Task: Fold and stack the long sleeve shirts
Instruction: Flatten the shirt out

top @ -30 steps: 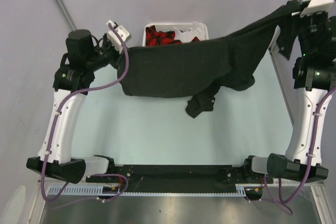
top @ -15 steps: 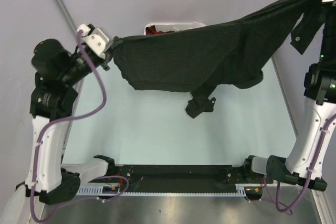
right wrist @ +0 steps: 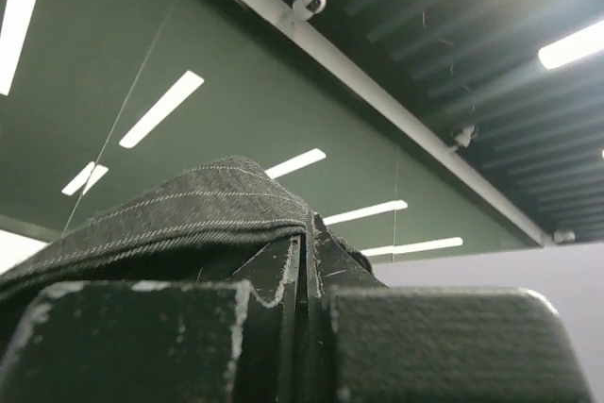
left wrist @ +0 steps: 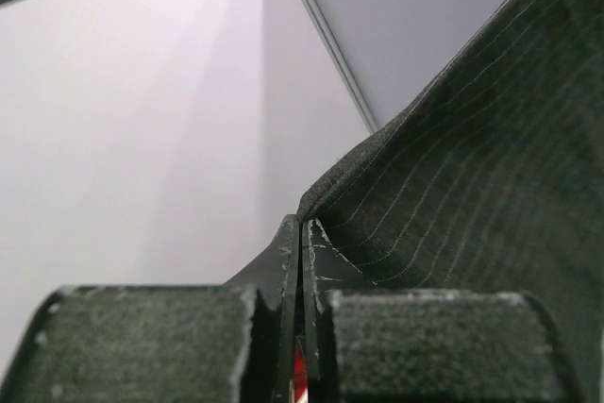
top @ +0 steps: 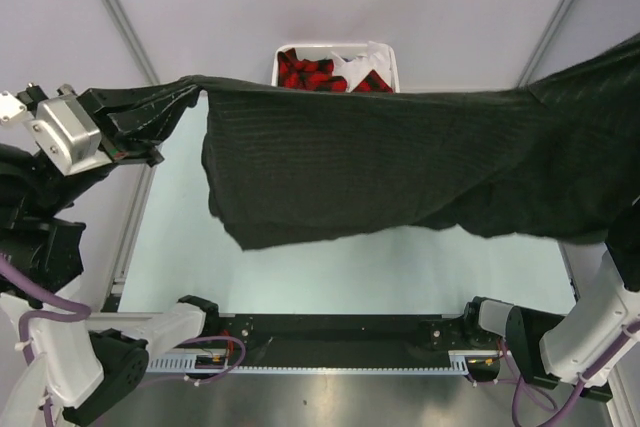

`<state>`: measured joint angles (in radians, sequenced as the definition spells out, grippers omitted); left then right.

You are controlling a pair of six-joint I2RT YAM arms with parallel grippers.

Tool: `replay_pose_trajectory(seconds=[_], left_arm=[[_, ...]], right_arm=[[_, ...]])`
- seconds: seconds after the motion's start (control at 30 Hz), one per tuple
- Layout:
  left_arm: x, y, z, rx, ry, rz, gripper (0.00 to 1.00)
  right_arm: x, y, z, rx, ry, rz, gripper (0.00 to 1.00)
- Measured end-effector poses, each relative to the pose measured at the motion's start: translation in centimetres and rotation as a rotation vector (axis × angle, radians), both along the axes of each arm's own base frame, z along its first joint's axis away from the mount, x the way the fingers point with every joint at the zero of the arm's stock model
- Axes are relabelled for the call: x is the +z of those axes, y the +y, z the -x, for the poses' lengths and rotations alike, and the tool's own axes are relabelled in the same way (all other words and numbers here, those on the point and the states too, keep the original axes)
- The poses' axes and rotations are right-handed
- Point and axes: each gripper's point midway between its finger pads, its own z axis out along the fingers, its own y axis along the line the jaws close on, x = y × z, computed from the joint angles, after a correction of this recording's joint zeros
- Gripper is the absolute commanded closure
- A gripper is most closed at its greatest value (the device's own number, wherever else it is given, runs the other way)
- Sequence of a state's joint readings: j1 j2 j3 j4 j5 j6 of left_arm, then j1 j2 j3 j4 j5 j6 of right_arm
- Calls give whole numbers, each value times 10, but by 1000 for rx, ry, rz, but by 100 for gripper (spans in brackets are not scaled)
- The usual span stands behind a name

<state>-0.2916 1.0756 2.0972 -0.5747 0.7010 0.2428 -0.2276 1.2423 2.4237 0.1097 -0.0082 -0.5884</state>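
Note:
A large black pinstriped long sleeve shirt (top: 400,172) hangs stretched wide in the air above the table, its lower edge sagging. My left gripper (top: 150,127) is raised at the far left and shut on the shirt's left corner (left wrist: 396,205). My right gripper (right wrist: 304,233) is out of the top view, hidden beyond the right edge behind the cloth. In the right wrist view it points up at the ceiling and is shut on a pinstriped fold of the shirt (right wrist: 189,205).
A white bin (top: 390,62) with red-and-black checked and white clothing stands at the back centre, partly behind the shirt. The pale table surface (top: 330,277) lies under the hanging shirt. Metal frame posts run up at both back corners.
Both arms have risen and spread outward, pulling the shirt taut and wide. The dangling sleeve near the middle has lifted. The right gripper has left the top view.

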Motion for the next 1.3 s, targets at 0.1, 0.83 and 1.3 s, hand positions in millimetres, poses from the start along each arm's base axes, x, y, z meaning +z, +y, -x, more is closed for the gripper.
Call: replay_pose_trajectory(seconds=[0.1,0.83,1.3], left_arm=[[-11,0,-13,19,53,14,100],[-426,50,-253,417,979,-384,100],[-502,67,-270,481,1102,-473,100]], right_arm=[[0,1,-15,-16,6,35,100],[-540,152,-431,212,1639,508,100],[-668,232,-390,191,1992,668,92]])
